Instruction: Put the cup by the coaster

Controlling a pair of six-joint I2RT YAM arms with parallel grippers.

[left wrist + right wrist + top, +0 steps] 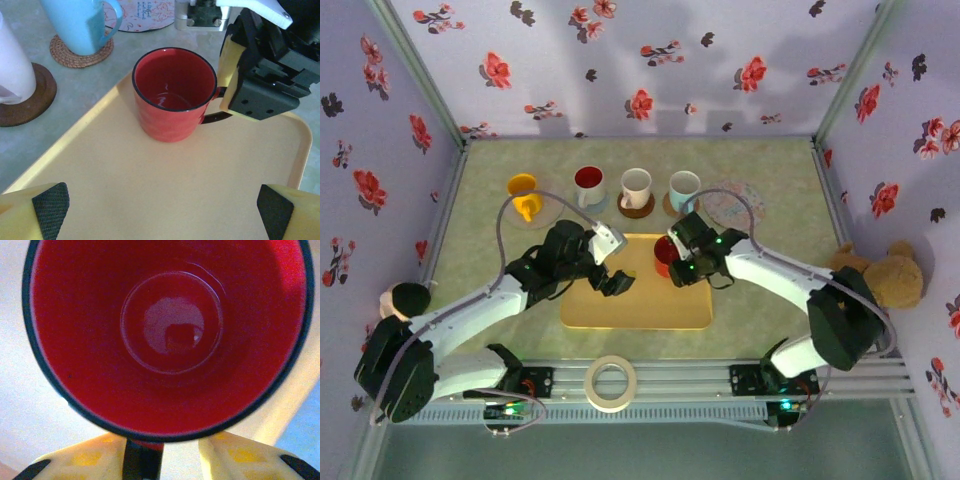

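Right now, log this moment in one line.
cup upright on tray | right gripper closing, astride handle | left gripper open, empty

The red cup looks like glazed ceramic, smooth and glossy, with a shiny dark rim. The yellow tray under it is smooth matt plastic. At the cup's 11 o'clock the woven coaster is rough fibre. The desk looks like matt cloth. The pads on the left jaws are black textured rubber.

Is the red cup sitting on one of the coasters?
No, the red cup stands directly on the flat surface of the yellow tray.
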